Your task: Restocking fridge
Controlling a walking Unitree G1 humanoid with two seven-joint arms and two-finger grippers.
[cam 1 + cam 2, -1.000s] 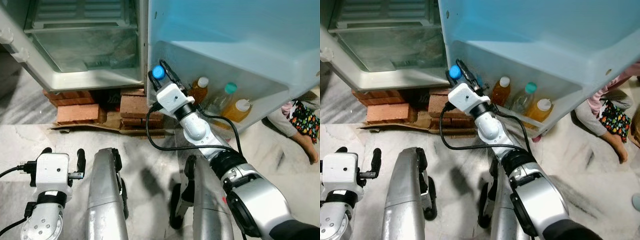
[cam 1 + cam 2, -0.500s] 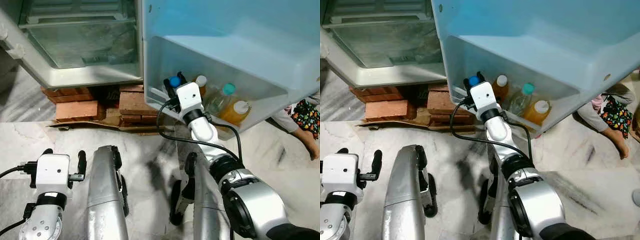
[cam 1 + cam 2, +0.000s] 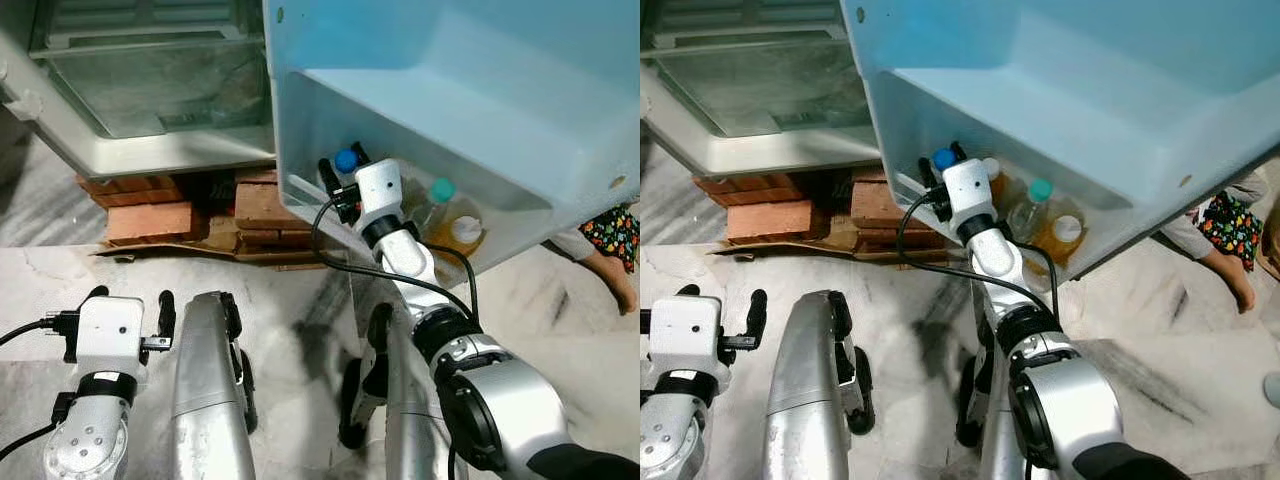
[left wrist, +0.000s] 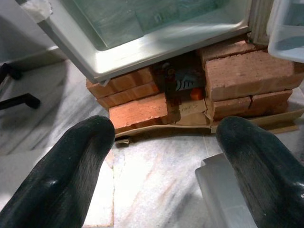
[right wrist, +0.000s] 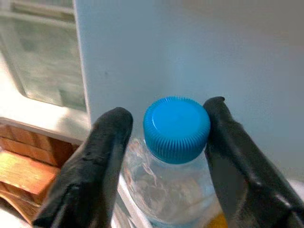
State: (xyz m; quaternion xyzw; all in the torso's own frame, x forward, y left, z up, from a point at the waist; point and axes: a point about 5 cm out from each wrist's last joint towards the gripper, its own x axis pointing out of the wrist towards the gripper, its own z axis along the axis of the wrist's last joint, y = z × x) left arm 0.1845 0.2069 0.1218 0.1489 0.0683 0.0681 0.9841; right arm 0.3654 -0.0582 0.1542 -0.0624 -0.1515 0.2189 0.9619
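Right pincer (image 3: pixel 343 172), centre of the frame, reaches into the lower shelf of the open fridge door (image 3: pixel 450 90). It stands open around a clear bottle with a blue cap (image 5: pixel 176 127); in the right wrist view one finger (image 5: pixel 99 161) sits on each side of the cap. The bottle stands at the shelf's near end, just beside an amber bottle with a white cap (image 3: pixel 466 228) and a teal-capped bottle (image 3: pixel 439 190). Left pincer (image 4: pixel 166 161), lower left of the frame, hangs idle, fingers spread, above the marble floor (image 4: pixel 156 180). Bricks (image 4: pixel 247 71) support the fridge cabinet (image 3: pixel 150 100).
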